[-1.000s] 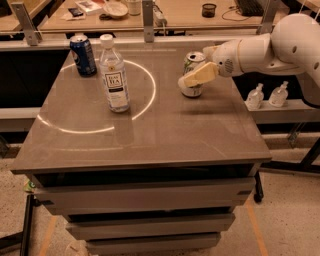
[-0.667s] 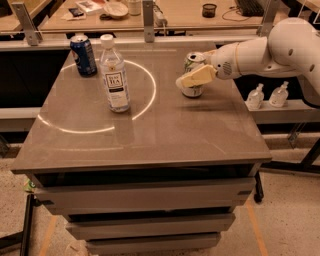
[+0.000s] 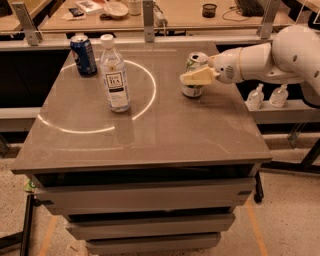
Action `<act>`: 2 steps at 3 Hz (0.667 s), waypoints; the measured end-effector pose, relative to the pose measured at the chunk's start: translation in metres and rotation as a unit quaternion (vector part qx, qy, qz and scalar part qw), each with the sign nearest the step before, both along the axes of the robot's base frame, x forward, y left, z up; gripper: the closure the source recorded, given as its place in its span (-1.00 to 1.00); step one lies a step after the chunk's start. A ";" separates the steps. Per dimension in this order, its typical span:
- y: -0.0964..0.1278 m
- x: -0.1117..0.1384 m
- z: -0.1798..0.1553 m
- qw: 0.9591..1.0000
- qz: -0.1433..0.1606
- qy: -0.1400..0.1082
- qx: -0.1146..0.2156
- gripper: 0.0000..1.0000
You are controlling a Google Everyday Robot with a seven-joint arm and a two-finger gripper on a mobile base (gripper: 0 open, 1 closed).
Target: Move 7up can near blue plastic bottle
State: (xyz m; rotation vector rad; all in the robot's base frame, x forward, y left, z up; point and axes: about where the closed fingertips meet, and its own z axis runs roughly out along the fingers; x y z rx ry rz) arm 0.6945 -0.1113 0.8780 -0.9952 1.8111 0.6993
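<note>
The 7up can (image 3: 192, 90), pale white-and-green with a silver top, stands on the grey table (image 3: 150, 130) at its back right. My gripper (image 3: 189, 76) reaches in from the right and is closing around the can's middle, with one pale finger (image 3: 199, 76) across its front. The can looks slightly tilted. The blue plastic bottle (image 3: 114, 75), tall and clear with a white cap and white label, stands upright at the back left, well apart from the can.
A dark blue can (image 3: 83, 54) stands behind the bottle at the table's back left corner. Two small pump bottles (image 3: 267, 96) sit on a lower shelf to the right. A cluttered bench (image 3: 150, 10) runs behind the table.
The arm has shifted slightly left and lower around the can. The can stays in nearly the same spot and now looks a little tilted. Bottle and blue can have not moved.
</note>
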 end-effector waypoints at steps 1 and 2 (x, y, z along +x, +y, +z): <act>0.011 -0.005 0.026 0.998 0.035 -0.031 0.031 0.76; 0.032 -0.016 0.072 0.991 0.092 -0.079 0.050 1.00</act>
